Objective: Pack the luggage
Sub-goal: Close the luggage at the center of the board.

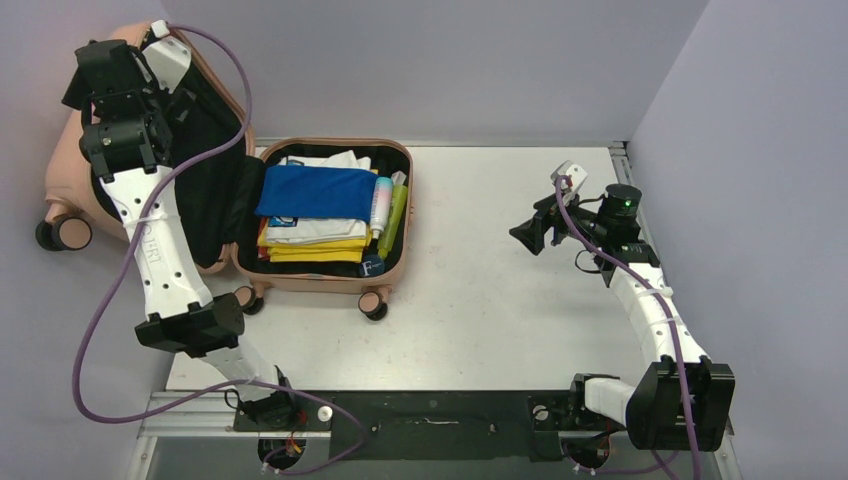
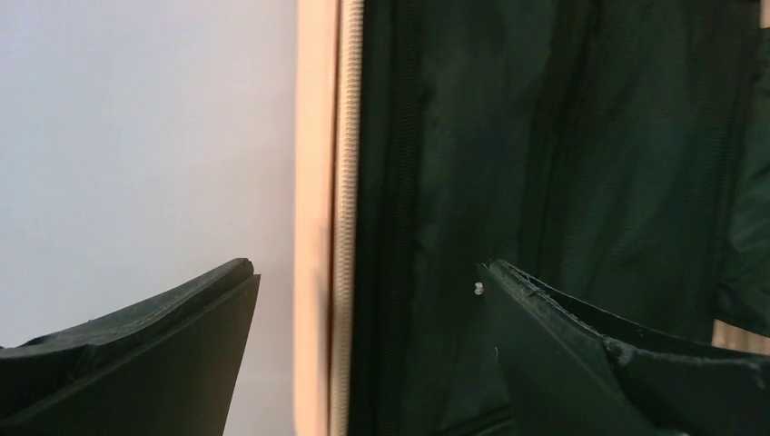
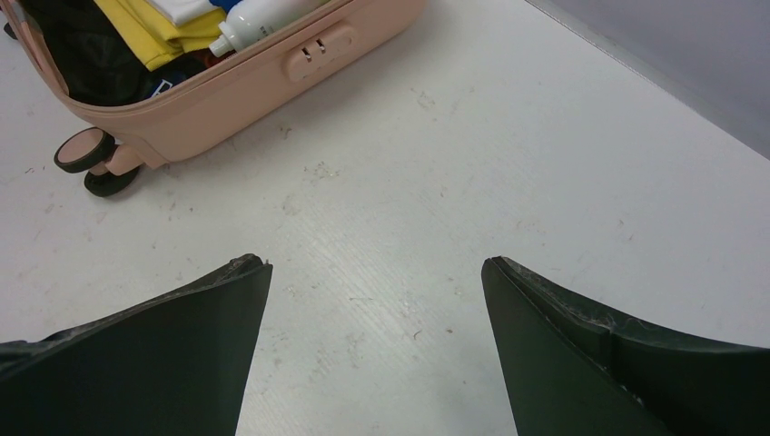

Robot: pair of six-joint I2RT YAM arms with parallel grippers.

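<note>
The salmon-pink luggage (image 1: 330, 282) lies open on the table, its black-lined lid (image 1: 215, 190) standing up at the left. Inside lie a blue cloth (image 1: 318, 190), yellow and white clothes (image 1: 315, 250), a white bottle (image 1: 380, 205) and a green tube (image 1: 395, 220). My left gripper (image 1: 175, 75) is high at the lid's top edge. In the left wrist view it (image 2: 363, 268) is open, with the lid's pink rim (image 2: 313, 182) and zipper between the fingers; whether they touch it I cannot tell. My right gripper (image 3: 375, 262) hangs open over bare table, right of the luggage (image 3: 272, 86).
The lid leans out past the table's left edge toward the grey wall (image 1: 40, 120). Caster wheels (image 1: 374, 303) stick out at the luggage's near side. White tabletop (image 1: 480, 300) stretches between the luggage and the right arm (image 1: 640, 290). Grey walls close the back and right.
</note>
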